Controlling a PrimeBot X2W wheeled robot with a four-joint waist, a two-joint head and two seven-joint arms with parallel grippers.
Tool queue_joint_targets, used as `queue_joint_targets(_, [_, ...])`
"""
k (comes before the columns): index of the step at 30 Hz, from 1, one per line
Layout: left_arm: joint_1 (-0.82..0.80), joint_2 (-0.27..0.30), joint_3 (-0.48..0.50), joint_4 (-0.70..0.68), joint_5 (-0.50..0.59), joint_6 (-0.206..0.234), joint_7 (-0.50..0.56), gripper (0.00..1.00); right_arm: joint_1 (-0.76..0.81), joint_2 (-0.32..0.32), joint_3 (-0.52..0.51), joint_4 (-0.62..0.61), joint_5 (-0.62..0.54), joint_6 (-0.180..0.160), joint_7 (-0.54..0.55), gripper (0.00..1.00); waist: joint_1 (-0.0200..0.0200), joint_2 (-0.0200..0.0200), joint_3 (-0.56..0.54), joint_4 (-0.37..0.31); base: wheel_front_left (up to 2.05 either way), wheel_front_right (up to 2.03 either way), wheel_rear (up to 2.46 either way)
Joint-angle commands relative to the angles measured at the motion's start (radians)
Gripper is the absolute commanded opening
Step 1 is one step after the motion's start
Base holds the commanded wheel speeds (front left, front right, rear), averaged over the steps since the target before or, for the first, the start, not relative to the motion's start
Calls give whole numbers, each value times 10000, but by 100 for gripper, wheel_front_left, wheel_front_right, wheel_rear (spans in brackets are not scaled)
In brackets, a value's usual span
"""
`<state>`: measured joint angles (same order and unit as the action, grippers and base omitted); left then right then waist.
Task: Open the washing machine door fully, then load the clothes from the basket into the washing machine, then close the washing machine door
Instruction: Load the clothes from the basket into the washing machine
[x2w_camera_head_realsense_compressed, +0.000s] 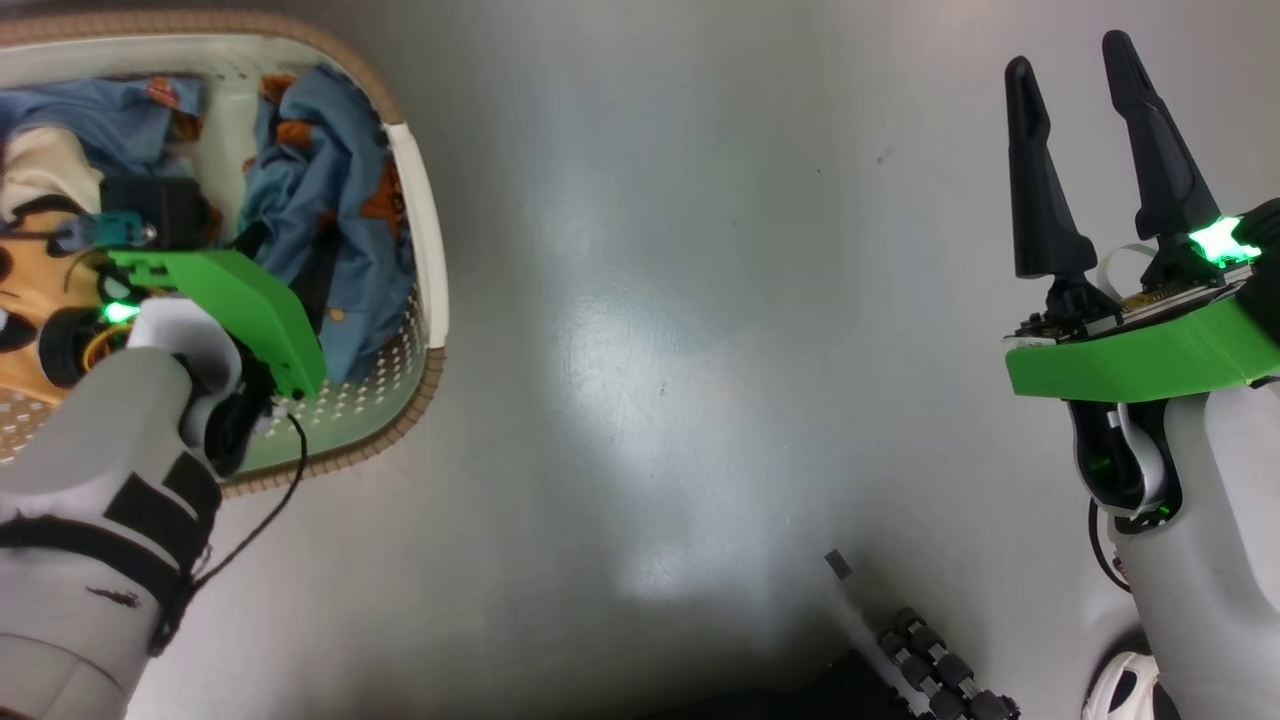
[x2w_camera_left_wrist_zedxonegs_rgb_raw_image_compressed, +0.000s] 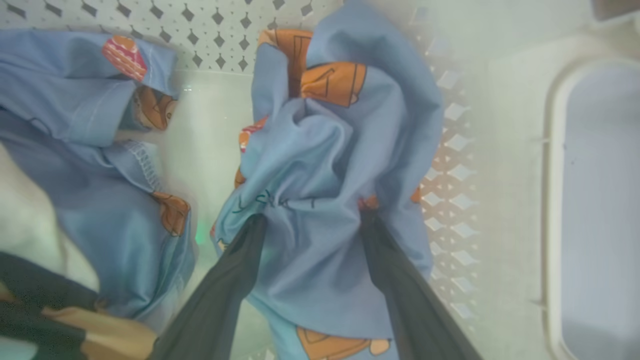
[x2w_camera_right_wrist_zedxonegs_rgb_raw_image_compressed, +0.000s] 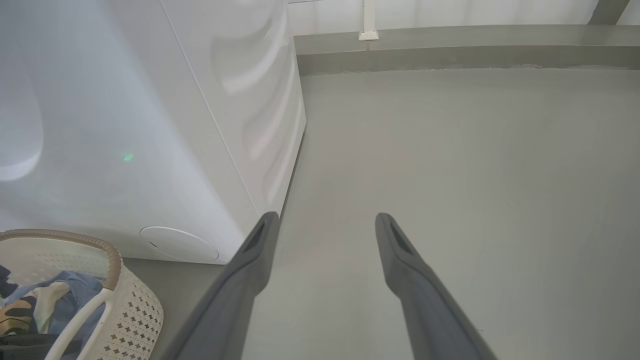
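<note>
Item: crumpled light-blue cotton garment with orange cartoon prints (x2w_camera_left_wrist_zedxonegs_rgb_raw_image_compressed: 320, 165), lying inside the cream-white perforated plastic basket with a brown woven-look rim (x2w_camera_head_realsense_compressed: 437, 300), against its perforated side wall.

Appearance: bunched into a raised ridge of folds. An orange patch sits at the top and another at the lower hem. A second light-blue garment (x2w_camera_left_wrist_zedxonegs_rgb_raw_image_compressed: 85, 165) lies apart from it across a strip of bare basket floor; beside that one are cream fabric and an orange-and-black print.

Handling (judgement): light, limp and not fragile. It will drape and trail once lifted, and thin cloth can slip from smooth fingers. Take hold on the thick gathered ridge, not a single-layer edge, so the fingers bite several folds. Watch that a hanging end does not catch the basket rim.

Left gripper (x2w_camera_left_wrist_zedxonegs_rgb_raw_image_compressed: 312, 220): fingers spread wide and down in the basket, straddling the ridge. The tips press into the cloth on either side, and nothing is pinched yet. You likely need only close here.

Right gripper (x2w_camera_head_realsense_compressed: 1070, 60): fingers apart and empty, held over the grey floor (x2w_camera_head_realsense_compressed: 650, 350), well clear of the basket.

White boxy washing machine (x2w_camera_right_wrist_zedxonegs_rgb_raw_image_compressed: 150, 125): stands just behind the basket.
</note>
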<state>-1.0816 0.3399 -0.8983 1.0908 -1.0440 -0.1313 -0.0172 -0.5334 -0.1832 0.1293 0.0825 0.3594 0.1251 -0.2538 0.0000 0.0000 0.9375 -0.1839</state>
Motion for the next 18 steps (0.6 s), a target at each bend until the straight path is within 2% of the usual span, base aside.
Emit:
queue_joint_targets(1, [-9,375,132,-36,-175,6,27,100,237,12,176,-245,-60,56,-80,100,0,0,81,-77,0,0,0])
queue_joint_targets(6, [-185,546,-168,-147,-528,6,282,100,203,96,257,-297,-62,56,-80,100,0,0,197,-203,0,0,0])
queue_joint_targets(7, [-213,576,-249,-154,-569,6,329,76,206,107,268,-305,-60,56,-80,100,0,0,210,-224,0,0,0])
queue_joint_targets(8, [-242,600,-313,-166,-622,6,351,38,208,115,274,-308,-55,56,-80,100,0,0,221,-243,0,0,0])
queue_joint_targets(9, [-272,614,-366,-169,-682,6,362,10,211,117,276,-311,-50,56,-80,100,0,0,226,-256,0,0,0])
queue_joint_targets(10, [-301,619,-419,-169,-740,6,374,0,213,116,276,-310,-45,56,-80,100,0,0,229,-264,0,0,0])
queue_joint_targets(18, [-323,523,-748,-245,-1275,6,138,0,196,89,198,-253,-51,56,-80,100,0,0,-11,-158,0,0,0])
